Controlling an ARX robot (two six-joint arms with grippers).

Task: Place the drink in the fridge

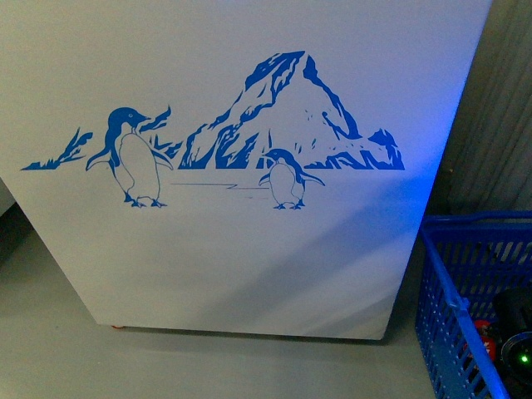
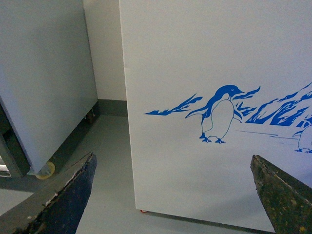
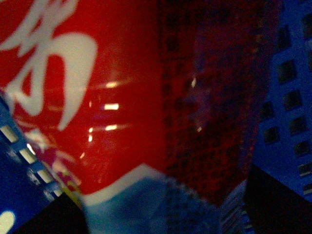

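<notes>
The fridge (image 1: 249, 258) fills the front view as a white panel with blue penguins and a mountain; its top is out of view. The drink (image 3: 112, 97), a red pack with white lettering and a blue-white lower band, fills the right wrist view very close up. My right gripper (image 3: 163, 217) is open around it, with only dark fingers (image 3: 278, 204) showing at the edges. A dark part of my right arm (image 1: 515, 328) reaches down into the basket. My left gripper (image 2: 173, 161) hangs open and empty, low in front of the fridge (image 2: 204, 58).
A blue plastic crate (image 1: 461, 283) stands on the floor to the right of the fridge and holds the drink; its slotted wall (image 3: 292, 97) is right behind the pack. A grey-white cabinet on castors (image 2: 44, 73) stands left of the fridge. Grey floor (image 1: 50, 349) lies between.
</notes>
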